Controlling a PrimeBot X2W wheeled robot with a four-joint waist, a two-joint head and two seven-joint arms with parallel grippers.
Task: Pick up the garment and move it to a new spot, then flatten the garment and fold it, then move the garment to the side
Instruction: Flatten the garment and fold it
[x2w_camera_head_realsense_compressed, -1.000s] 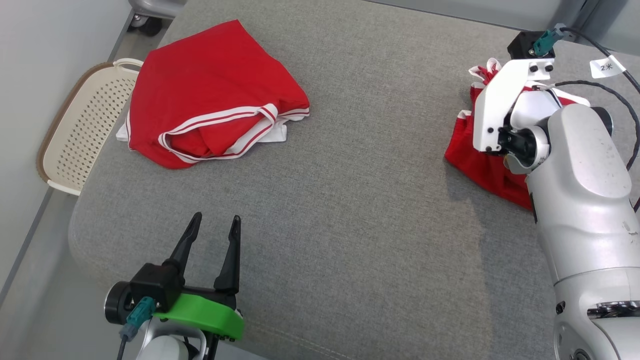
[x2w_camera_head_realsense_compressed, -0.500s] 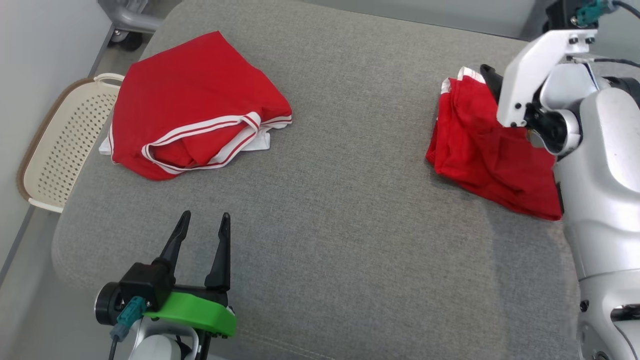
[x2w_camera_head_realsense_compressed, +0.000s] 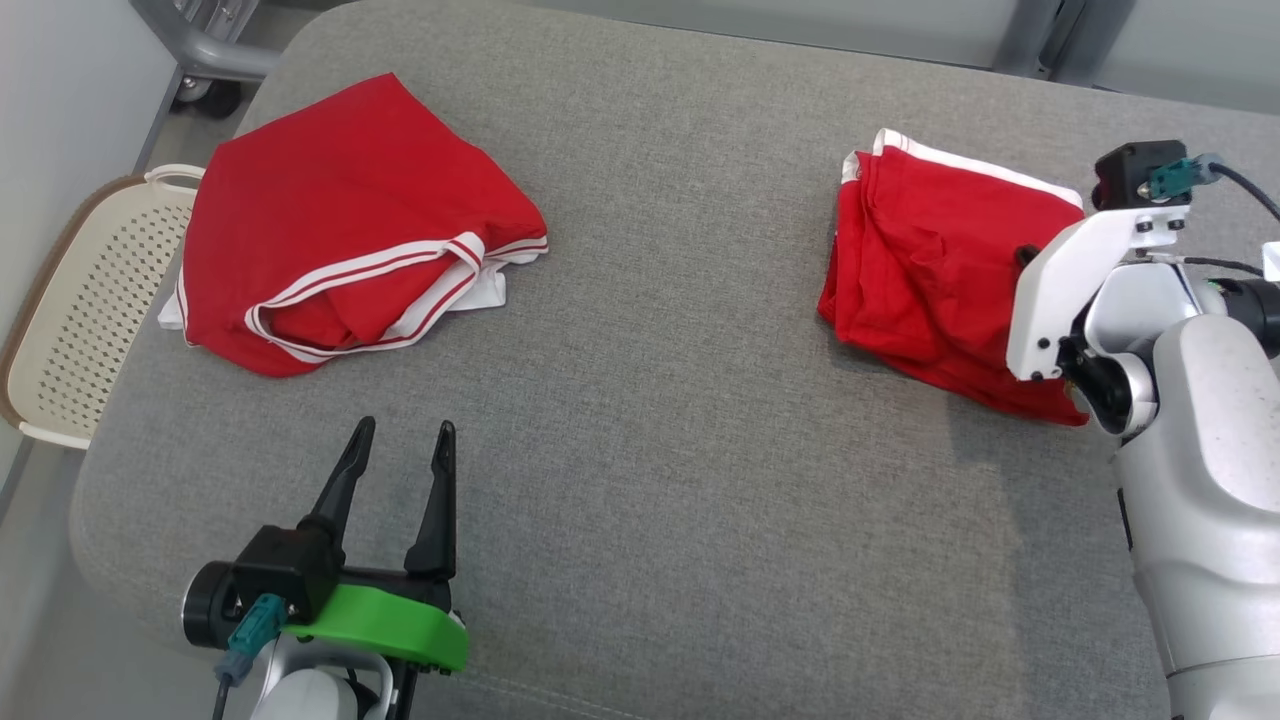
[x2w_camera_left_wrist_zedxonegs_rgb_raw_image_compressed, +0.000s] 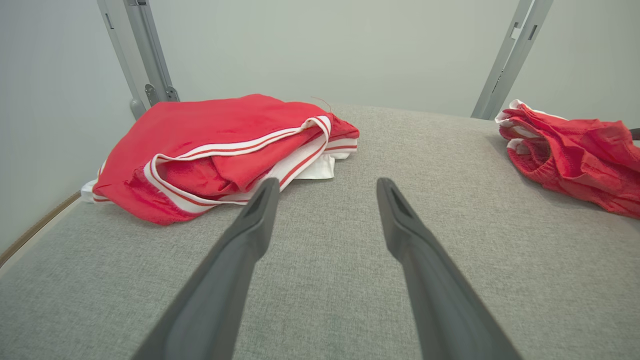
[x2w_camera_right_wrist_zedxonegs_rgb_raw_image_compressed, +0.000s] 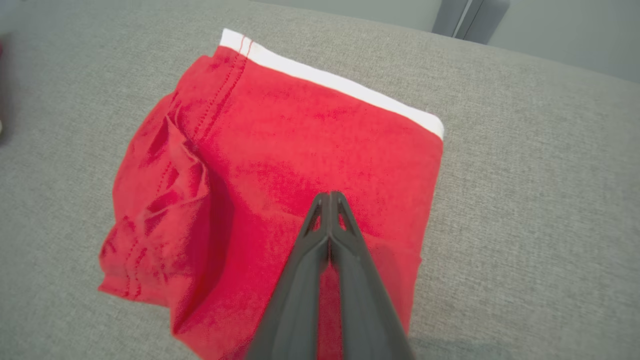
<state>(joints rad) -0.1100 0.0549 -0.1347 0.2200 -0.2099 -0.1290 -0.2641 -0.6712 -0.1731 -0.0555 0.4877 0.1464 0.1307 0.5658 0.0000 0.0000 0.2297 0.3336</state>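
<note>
A folded red garment (x2w_camera_head_realsense_compressed: 930, 270) with a white band along its far edge lies flat on the right of the grey cushion (x2w_camera_head_realsense_compressed: 650, 450). My right gripper (x2w_camera_head_realsense_compressed: 1025, 255) is over its near part, fingers pressed together. In the right wrist view the shut gripper (x2w_camera_right_wrist_zedxonegs_rgb_raw_image_compressed: 330, 195) points at the middle of the garment (x2w_camera_right_wrist_zedxonegs_rgb_raw_image_compressed: 300, 150), with no cloth visible between the tips. My left gripper (x2w_camera_head_realsense_compressed: 402, 428) rests open near the front left, empty. Its wrist view shows the open gripper (x2w_camera_left_wrist_zedxonegs_rgb_raw_image_compressed: 327, 182) aimed between the two garments, with this garment (x2w_camera_left_wrist_zedxonegs_rgb_raw_image_compressed: 575, 150) at the right.
A second red garment (x2w_camera_head_realsense_compressed: 340, 230) with white stripes lies bunched at the back left, also in the left wrist view (x2w_camera_left_wrist_zedxonegs_rgb_raw_image_compressed: 215, 145). A cream perforated basket (x2w_camera_head_realsense_compressed: 80, 300) stands off the cushion's left edge. A cart wheel (x2w_camera_head_realsense_compressed: 200, 95) sits behind it.
The head camera has shifted. The right garment went from a bunched heap under my right gripper to a flat fold. The right gripper has drawn back toward me. The left gripper stayed put.
</note>
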